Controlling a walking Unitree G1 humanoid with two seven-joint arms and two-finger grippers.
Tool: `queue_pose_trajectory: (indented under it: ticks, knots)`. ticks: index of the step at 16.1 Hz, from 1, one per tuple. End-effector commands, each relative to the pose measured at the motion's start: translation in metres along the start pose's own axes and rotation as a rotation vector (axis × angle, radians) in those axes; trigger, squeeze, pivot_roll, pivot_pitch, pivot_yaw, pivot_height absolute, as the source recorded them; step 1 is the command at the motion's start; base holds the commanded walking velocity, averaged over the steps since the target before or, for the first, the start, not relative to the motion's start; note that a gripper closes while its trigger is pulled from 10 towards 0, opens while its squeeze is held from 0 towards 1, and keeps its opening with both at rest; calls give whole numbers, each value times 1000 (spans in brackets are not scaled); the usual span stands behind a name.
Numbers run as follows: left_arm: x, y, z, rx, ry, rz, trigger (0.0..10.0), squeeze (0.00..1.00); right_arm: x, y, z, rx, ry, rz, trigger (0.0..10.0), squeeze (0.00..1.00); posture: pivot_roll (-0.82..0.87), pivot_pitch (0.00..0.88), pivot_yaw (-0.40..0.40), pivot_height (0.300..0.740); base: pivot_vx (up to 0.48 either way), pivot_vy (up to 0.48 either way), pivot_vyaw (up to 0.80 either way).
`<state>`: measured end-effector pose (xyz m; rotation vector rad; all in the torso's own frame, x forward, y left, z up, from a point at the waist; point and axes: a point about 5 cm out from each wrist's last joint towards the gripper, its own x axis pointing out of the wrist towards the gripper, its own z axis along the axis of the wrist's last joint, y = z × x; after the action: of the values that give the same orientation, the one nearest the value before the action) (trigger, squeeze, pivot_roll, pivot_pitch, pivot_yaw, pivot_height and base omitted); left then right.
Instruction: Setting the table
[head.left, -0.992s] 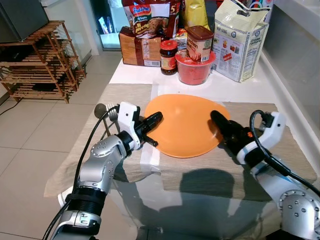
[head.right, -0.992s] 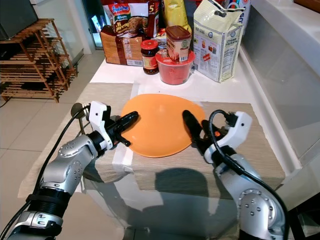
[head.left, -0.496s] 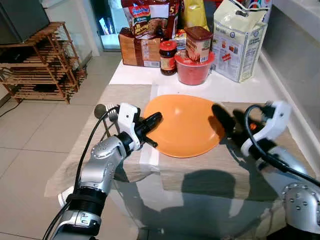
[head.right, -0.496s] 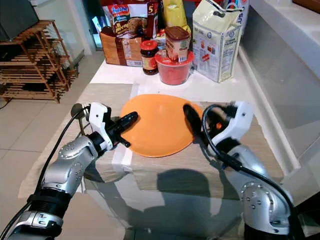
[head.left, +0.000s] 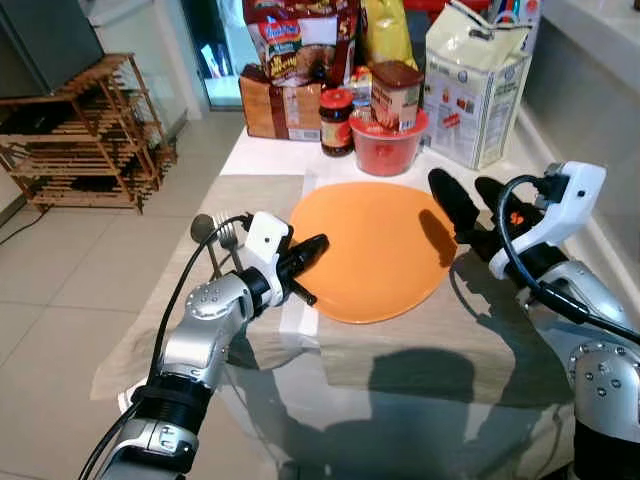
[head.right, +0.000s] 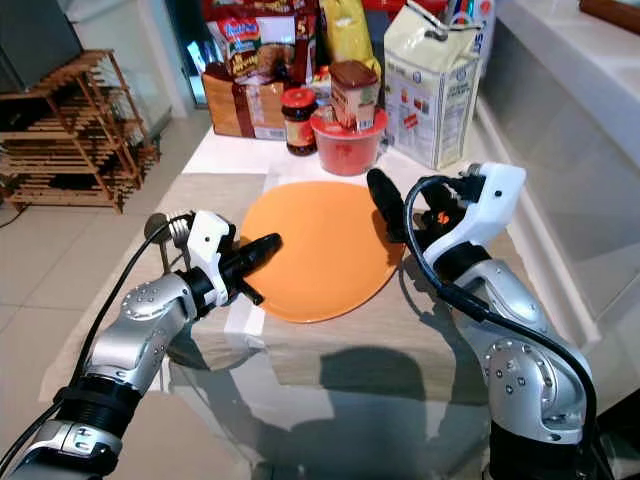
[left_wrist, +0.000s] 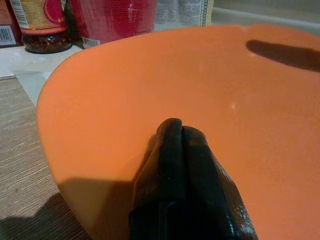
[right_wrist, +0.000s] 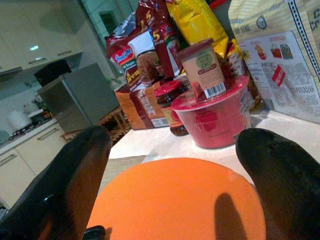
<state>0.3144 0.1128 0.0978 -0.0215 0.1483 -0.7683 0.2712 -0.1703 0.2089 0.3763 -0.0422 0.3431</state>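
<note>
An orange plate (head.left: 375, 250) lies on a beige placemat (head.left: 480, 335) at the table's near edge. My left gripper (head.left: 316, 246) is shut, and its tips rest together on the plate's left rim; the left wrist view shows the fingers (left_wrist: 175, 150) pressed side by side over the orange surface. My right gripper (head.left: 468, 198) hangs open above the plate's right rim, apart from it, with nothing between its fingers. A spoon (head.left: 202, 228) and a fork (head.left: 227, 234) lie on the mat to the left of the plate, behind my left wrist.
Groceries crowd the back of the table: a red bowl (head.left: 385, 145) with a tub on top, a dark jar (head.left: 336, 120), a paper bag (head.left: 476, 85) and snack packets. A wooden rack (head.left: 80, 140) stands on the floor at left. A grey wall runs along the right.
My right gripper has lifted off the plate's right rim and moved up and back, its fingers now apart. The left gripper has stayed at the left rim. The camera has shifted slightly.
</note>
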Motion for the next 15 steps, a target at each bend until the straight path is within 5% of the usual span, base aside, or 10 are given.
queue_pose_trajectory:
  ticks: [1,4,15]
  knots:
    - [-43,-13,-111,-159,509,33,10000,0,-1,3,2,-8,-13,14,10000,0,-98,18,44,740,0,0,0]
    - [-49,-12,-117,-119,572,9,10000,0,-1,3,-3,-1,1,11,10000,0,-95,10,48,740,0,0,0]
    - [-55,-8,-122,-149,581,24,10000,0,-9,-3,-58,335,171,-35,10000,0,-88,14,49,740,0,0,0]
